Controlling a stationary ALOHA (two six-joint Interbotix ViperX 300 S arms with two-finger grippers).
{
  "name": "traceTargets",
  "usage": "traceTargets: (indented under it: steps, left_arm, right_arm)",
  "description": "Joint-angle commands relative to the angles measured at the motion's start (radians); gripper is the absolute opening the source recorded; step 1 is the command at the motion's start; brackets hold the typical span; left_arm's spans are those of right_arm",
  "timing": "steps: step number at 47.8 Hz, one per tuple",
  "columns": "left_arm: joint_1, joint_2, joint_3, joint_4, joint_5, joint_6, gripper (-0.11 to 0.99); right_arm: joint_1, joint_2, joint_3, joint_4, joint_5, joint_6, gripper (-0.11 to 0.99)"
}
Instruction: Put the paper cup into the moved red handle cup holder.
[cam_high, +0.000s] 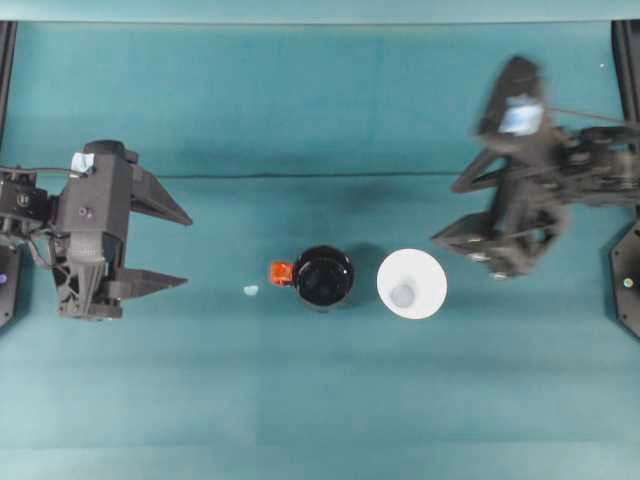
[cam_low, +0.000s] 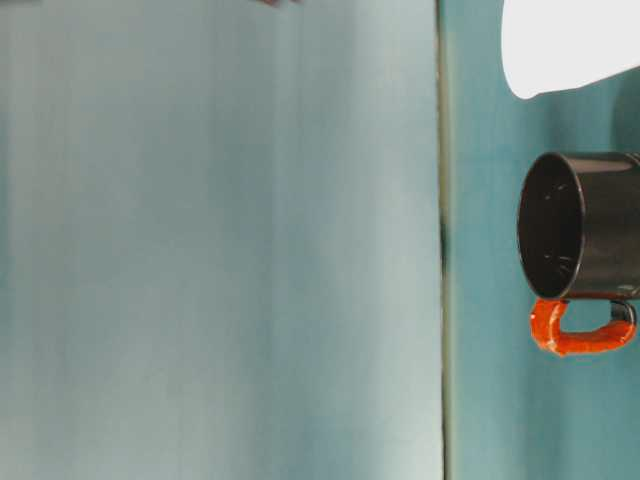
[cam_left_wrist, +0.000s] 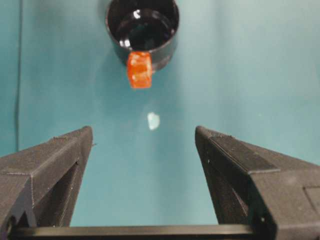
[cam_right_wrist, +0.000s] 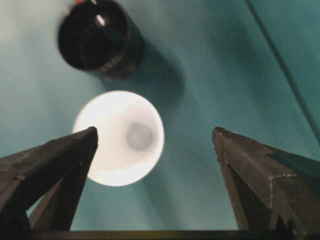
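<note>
White paper cup (cam_high: 411, 284) stands upright on teal tabletop (cam_high: 300, 400), just right of glossy black red-handled cup holder (cam_high: 322, 277). Right pincer (cam_high: 452, 212) wide, empty, blurred. Advice: centre jaws round cup rim, squeeze gently. Left pincer (cam_high: 187, 250) wide, idle.

**Off-task items: cloth, scrap, backdrop**

Teal table cloth (cam_high: 330, 400) covers the whole work surface, smooth under and ahead of the left gripper (cam_high: 188, 251). A faint crease (cam_high: 330, 177) runs across the cloth, passing off to one side of that gripper; in the left wrist view it shows as a thin dark line (cam_left_wrist: 20, 75) outside the left-hand finger. A small pale scrap (cam_high: 250, 290) lies flat on the cloth just ahead of the fingertips, roughly on the gripper's midline (cam_left_wrist: 153, 120). A plain grey-blue backdrop (cam_low: 200, 250) stands behind the table.
</note>
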Motion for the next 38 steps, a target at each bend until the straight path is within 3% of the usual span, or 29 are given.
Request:
traceTargets:
  steps: [1,17,38]
  left_arm:
    - [-0.002,-0.009,-0.011,0.003,-0.002,0.000,0.87]
    - [-0.003,-0.008,-0.008,0.002,-0.002,0.000,0.87]
    - [-0.002,-0.002,-0.008,0.003,-0.003,-0.002,0.86]
  right_arm:
    - [-0.002,0.149,-0.040,-0.003,0.011,0.003,0.89]
    - [0.002,0.250,-0.035,-0.003,0.002,0.009,0.88]
    - [0.041,0.377,-0.044,0.008,-0.044,0.008,0.86]
